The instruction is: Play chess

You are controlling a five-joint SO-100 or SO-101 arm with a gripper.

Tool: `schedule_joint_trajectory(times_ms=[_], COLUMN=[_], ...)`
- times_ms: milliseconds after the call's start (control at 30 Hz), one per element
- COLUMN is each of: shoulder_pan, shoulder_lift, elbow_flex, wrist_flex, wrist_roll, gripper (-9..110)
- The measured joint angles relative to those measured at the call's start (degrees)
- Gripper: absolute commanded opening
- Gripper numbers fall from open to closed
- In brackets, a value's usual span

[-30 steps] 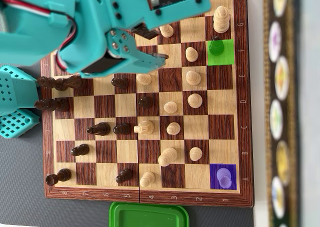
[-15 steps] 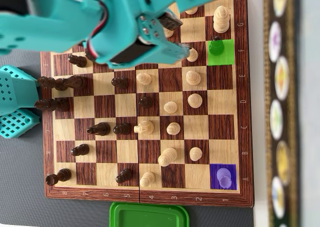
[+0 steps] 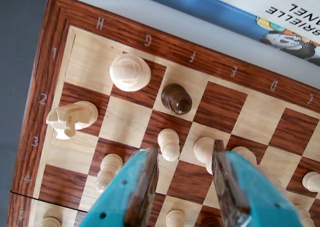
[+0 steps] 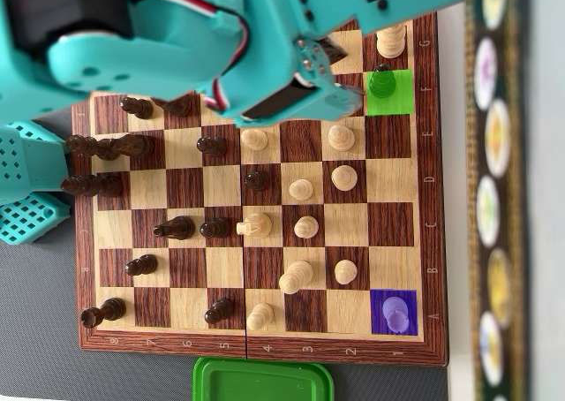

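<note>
A wooden chessboard fills the wrist view, and the overhead view shows it too. My gripper is open and empty, its teal jaws with brown pads hovering over the squares around the F and E files. A light pawn stands just ahead of the left jaw, and another light pawn touches the edge of the right jaw. A dark piece stands further ahead; in the overhead view it sits on a green-tinted square. A purple-tinted corner square holds a light piece. The arm partly hides my jaws from above.
A large light piece stands near the corner and a light knight stands on the H file. Several dark pieces stand on the left of the overhead view. A book lies past the board. A green lid lies below the board.
</note>
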Motion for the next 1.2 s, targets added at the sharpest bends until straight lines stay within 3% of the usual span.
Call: schedule_joint_trajectory(times_ms=[1200], shoulder_pan=[0.79], shoulder_lift=[-8.70], elbow_flex=[-7.29], wrist_flex=[-0.53], wrist_roll=[-0.70], gripper=[16])
